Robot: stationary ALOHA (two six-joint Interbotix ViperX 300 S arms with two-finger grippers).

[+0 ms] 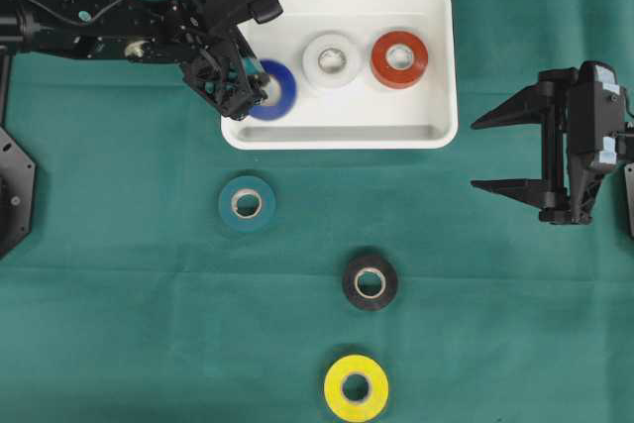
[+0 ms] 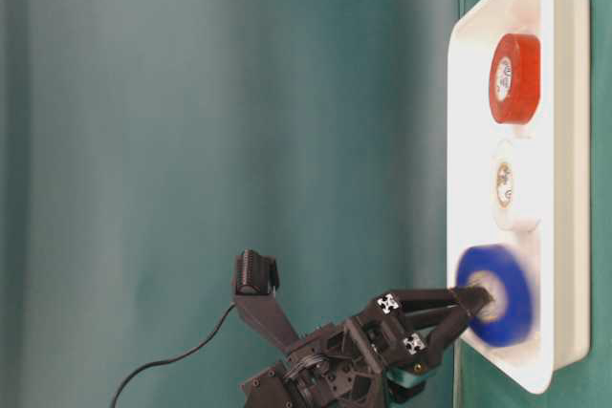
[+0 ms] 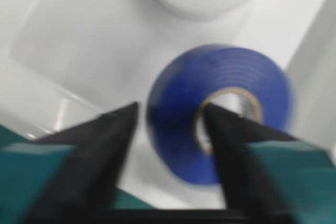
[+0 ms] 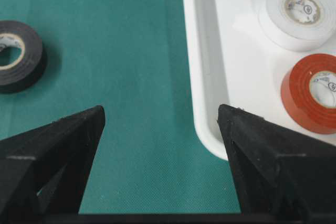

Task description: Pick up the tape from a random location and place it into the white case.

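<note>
White case [image 1: 436, 66] at top centre of overhead view, on green cloth [image 1: 119, 324]. Inside, in a row: blue tape [image 1: 275, 89] at left end, white tape [image 1: 331, 58] in middle, red tape [image 1: 399, 58] toward right. White and red lying flat, hole up.

Left gripper [image 1: 246, 86] over the case's left end, at the blue tape. In left wrist view, blue tape [image 3: 220, 114] blurred, tilted, one finger [image 3: 239, 145] across the core hole, other finger [image 3: 100, 140] outside the roll with a gap of white case floor between finger and tape. Jaws parted partway, not pinching the roll; contact at the inner finger hard to judge through blur, possibly touching the core. Table-level view: fingertip at the blue tape [image 2: 507, 295] centre, tape smeared by motion, sitting against the case [image 2: 547, 64] floor near the lower rim.

Right gripper [image 1: 495, 151] at right edge of overhead view, beside the case's right side, well apart from any tape. Jaws spread wide, nothing between them. Right wrist view: fingers [image 4: 58, 150] over green cloth, case corner [image 4: 202, 114] between them, white tape [image 4: 298, 14] and red tape [image 4: 313, 92] in the case.

Outside the case on the cloth: teal tape [image 1: 247, 204] below the case's left end, black tape [image 1: 369, 282] lower centre, yellow tape [image 1: 356, 387] near the bottom edge. All flat, well apart from each other.
</note>
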